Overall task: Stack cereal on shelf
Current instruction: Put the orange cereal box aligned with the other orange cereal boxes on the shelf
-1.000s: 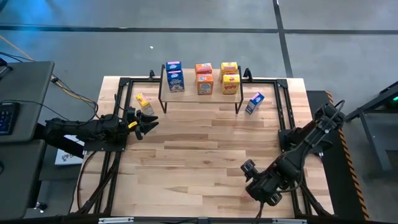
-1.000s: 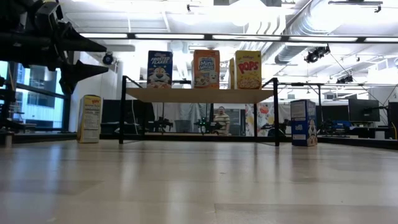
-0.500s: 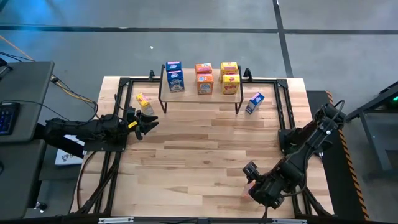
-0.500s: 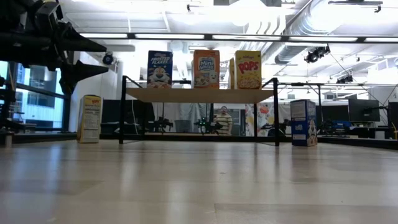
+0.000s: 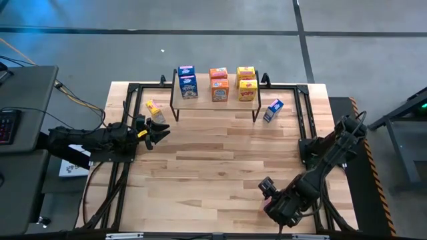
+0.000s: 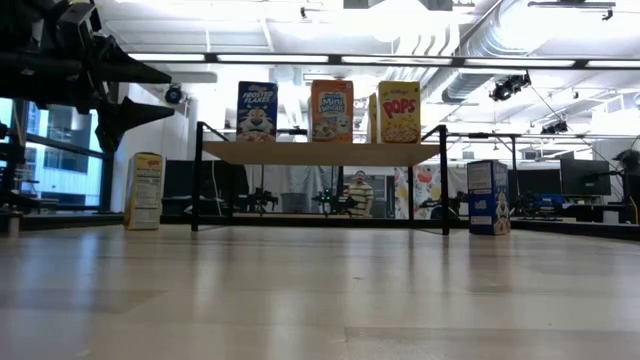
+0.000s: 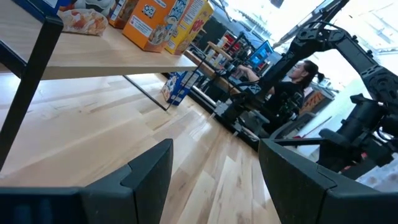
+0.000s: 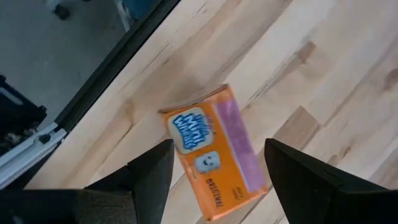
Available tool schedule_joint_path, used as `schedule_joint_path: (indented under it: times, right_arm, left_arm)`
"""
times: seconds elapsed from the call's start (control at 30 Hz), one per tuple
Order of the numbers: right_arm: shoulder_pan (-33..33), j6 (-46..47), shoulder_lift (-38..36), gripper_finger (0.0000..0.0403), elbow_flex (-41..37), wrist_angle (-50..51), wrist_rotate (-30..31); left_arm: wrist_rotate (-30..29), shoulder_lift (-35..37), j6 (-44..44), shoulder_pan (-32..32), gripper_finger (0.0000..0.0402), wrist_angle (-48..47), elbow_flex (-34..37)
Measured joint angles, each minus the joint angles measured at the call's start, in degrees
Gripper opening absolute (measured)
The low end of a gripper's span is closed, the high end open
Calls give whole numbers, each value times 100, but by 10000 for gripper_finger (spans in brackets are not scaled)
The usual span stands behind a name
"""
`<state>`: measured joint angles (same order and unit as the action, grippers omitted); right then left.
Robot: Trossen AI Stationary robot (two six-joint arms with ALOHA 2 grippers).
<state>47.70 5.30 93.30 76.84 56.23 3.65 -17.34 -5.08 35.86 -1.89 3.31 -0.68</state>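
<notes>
We are looking at a robotics lab. The wooden worktop (image 5: 220,153) sits inside a dark metal frame (image 5: 303,120) on a grey concrete floor (image 5: 200,47), and two dark robot arms are mounted at its 3 and 9 o'clock edges. In the low view, beyond the worktop, we see exposed ceiling ducts (image 6: 470,60), strip lights (image 6: 400,60), monitors (image 6: 585,177) on desks and a seated person (image 6: 353,192) at 12 o'clock. In the left wrist view we find a second person (image 7: 292,81) working among more robot arms (image 7: 348,50). At 9 o'clock in the high view a desk carries a keyboard (image 5: 7,127).
</notes>
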Motion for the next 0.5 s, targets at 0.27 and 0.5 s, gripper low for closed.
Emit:
schedule_joint_path:
  times: [0.27,0.5]
  right_arm:
    - [174,-129,65,245,0,2,298]
    - [184,-129,65,245,0,0,383]
  left_arm:
    - [0,0,-5,-2,229,0,-1]
    - [0,1,-3,-2,229,0,-1]
